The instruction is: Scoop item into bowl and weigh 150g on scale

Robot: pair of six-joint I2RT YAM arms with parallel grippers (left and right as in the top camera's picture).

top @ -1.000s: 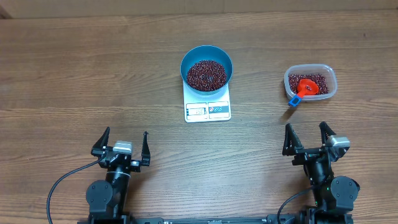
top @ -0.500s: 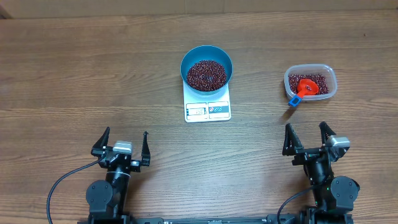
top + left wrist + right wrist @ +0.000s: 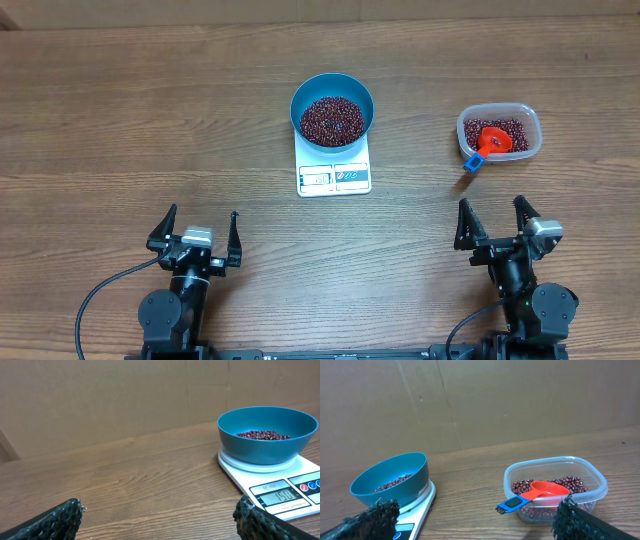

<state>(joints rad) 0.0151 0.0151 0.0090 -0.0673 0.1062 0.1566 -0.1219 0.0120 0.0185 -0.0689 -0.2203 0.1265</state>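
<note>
My left gripper [image 3: 202,214]: jaws spread wide with nothing between them, held well above the near-left of the table and pointing toward the far edge.
My cable [image 3: 100,295]: a black loop hanging from my left gripper just left of my left arm's base.
Table [image 3: 120,120]: brown wood grain running side to side. The left half is bare boards, with a few pale scuffs.
Wall [image 3: 125,395]: in both of my wrist views a flat tan panel, like cardboard, rises straight from the table's far edge. Faint vertical seams show in it.
Scale [image 3: 334,176]: white and flat, lying at the middle of the table with its button edge toward me.
Display [image 3: 278,495]: lit grey. From my left wrist the digits look like 150, though they are small.
Bowl [image 3: 298,98]: bright blue, sitting upright on the far part of the scale and overhanging its platform.
Beans [image 3: 333,118]: a dark maroon heap covering the bowl's bottom, well below the rim. More of them lie in the tub.
Tub [image 3: 500,106]: clear plastic with rounded corners, standing on the wood well to the right of the scale.
Scoop [image 3: 492,138]: its red cup rests on the tub's beans. The blue handle sticks out over the tub's near-left rim.
My right gripper [image 3: 490,203]: fingers wide apart and holding nothing, parked near the table's front edge, on my side of the tub and clear of it.
</note>
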